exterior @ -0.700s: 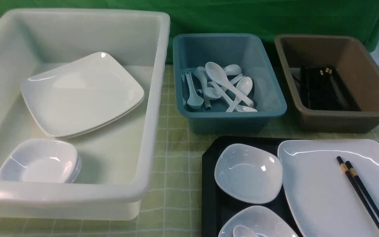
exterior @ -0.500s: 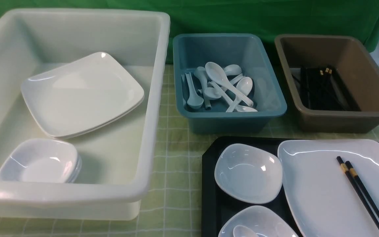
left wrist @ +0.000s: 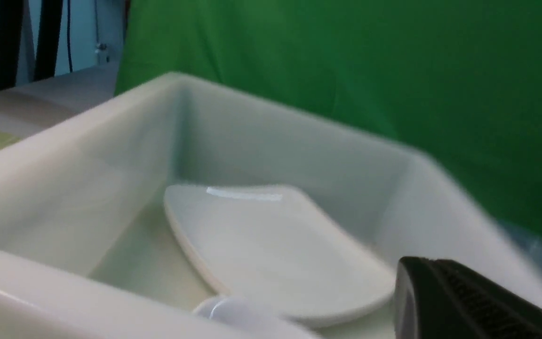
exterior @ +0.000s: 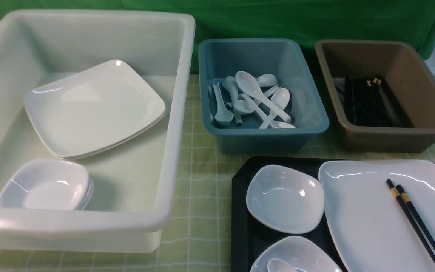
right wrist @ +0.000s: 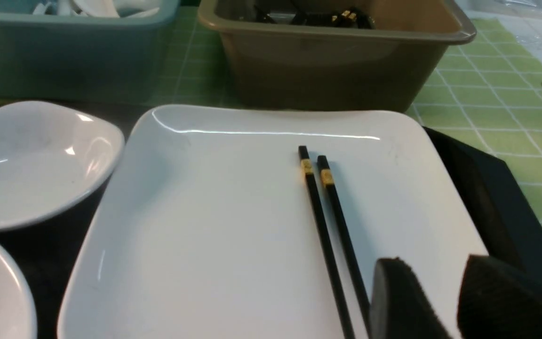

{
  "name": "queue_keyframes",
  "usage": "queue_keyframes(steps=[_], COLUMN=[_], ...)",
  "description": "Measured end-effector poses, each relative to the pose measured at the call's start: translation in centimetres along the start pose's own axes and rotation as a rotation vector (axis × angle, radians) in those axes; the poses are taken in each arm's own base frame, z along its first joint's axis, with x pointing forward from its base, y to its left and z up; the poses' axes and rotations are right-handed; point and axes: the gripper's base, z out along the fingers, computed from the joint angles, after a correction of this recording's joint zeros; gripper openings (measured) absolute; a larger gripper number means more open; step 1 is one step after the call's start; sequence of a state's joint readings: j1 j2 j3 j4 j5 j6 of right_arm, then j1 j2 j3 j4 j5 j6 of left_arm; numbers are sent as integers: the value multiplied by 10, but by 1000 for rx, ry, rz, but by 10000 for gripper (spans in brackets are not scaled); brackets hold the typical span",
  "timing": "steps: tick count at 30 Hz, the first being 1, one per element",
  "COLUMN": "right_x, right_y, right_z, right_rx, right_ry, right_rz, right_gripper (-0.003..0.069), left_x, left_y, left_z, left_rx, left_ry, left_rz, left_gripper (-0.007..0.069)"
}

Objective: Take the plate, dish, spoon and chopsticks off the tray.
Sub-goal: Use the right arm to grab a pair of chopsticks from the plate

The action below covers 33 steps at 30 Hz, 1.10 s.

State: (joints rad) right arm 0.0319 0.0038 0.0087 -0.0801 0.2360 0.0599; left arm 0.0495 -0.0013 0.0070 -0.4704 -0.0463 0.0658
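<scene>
At the front right lies the black tray. On it rests the large white plate, and the black chopsticks lie across that plate. A small white dish sits to the plate's left. A second dish nearer me holds the spoon. My right gripper hovers open over the plate, just beside the chopsticks, with nothing between its fingers. My left gripper is shut and empty, by the near edge of the white tub. Neither gripper shows in the front view.
The big white tub on the left holds stacked plates and small dishes. A teal bin holds several spoons. A brown tub holds black chopsticks. A green checked cloth covers the table.
A dark sliver at the front view's lower left edge has slipped out of sight. Nothing on the tray or in the bins has moved.
</scene>
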Motion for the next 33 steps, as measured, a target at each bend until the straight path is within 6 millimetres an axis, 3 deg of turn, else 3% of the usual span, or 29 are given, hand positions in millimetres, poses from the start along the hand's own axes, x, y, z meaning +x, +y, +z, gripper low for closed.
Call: queue_keyframes(steps=[8,11,13,14,17,19,20,22,24,26,28,29,33], right_x=[0,0,-2,-6,-26,-35,-36,-45,-47,-49,-49,-50,-81], right_y=[0,0,1,2,4,1,1,-3,-3,-4,-3,-2,4], right_z=[0,0,0,0,-4,-7,-7,-12,-13,-15,-15,-15,-26], right_rx=[0,-1,-9,-27,-131,-185,-186,-232,-237,-244,-250,-249,-243], right_ry=[0,-1,-22,-60,-273,-368,-379,-488,-515,-548,-535,-534,-412], right_rz=[0,2,41,122,622,852,852,979,980,989,964,941,669], right_gripper=[238,238,238,238,238,238,238,238,238,238,232,230,117], left_x=[-24,-45,-56,-64,-113,-145,-144,-183,-192,-205,-202,-198,-165], left_y=[5,3,-1,-6,-35,-56,-56,-79,-84,-92,-95,-94,-93], left_z=[-3,-12,-15,-17,-30,-33,-30,-20,-12,15,48,54,103], left_rx=[-9,74,121,154,270,294,286,241,201,94,15,1,2], left_ry=[-278,-508,-569,-594,-635,-589,-570,-423,-341,-106,175,231,633], left_rz=[-316,-445,-452,-447,-389,-311,-301,-184,-148,-50,49,56,139], left_gripper=[20,20,20,20,20,20,20,20,20,20,20,20,20])
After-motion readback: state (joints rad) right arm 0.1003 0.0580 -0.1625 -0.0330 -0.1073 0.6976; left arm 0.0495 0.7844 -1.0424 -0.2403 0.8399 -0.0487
